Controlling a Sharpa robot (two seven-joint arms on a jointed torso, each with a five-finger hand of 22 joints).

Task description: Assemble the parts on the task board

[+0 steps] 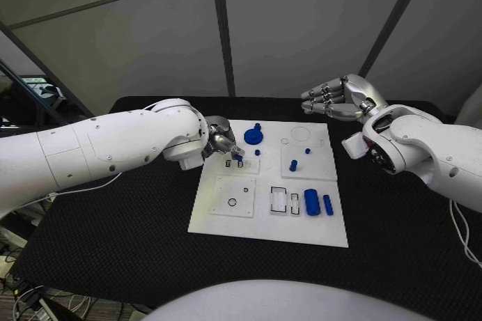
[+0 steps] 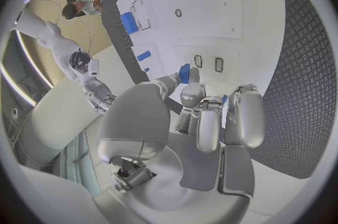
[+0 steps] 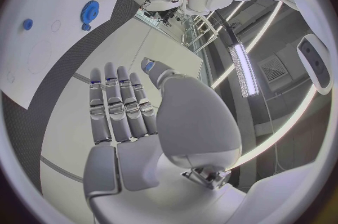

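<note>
The left hand (image 1: 223, 145) is mostly hidden behind its own big white arm in the head view. Just the silver fingers poke out over the left side of the board (image 1: 216, 216). In the left wrist view you can see more. The fingertips (image 2: 185, 86) pinch a small blue part (image 2: 185, 72). It is held just above two little slots (image 2: 208, 62) in the board. The part does not touch the board. The part is so small that its shape is hard to make out.

The right hand (image 1: 336, 98) is up in the air past the far right corner of the board, well apart from it. Its fingers are bent a little and close together, and it holds nothing. In the right wrist view the fingers (image 3: 116, 108) stand in a neat row, with the thumb off to one side.

The board is a flat white plate with smooth sides. It lies on a black table (image 1: 402, 223) with a bumpy, grippy top. A round blue gear (image 1: 253, 135) sits near the far edge of the board. A small blue peg (image 1: 293, 165) stands up near the middle. Two long blue bars (image 1: 318, 202) lie side by side near the right edge. There are also two tiny blue bits (image 1: 258, 152) on the board, too small to make out. Thin black lines draw empty shapes on the board: a ring (image 1: 233, 202) and two long boxes (image 1: 285, 200).
</note>
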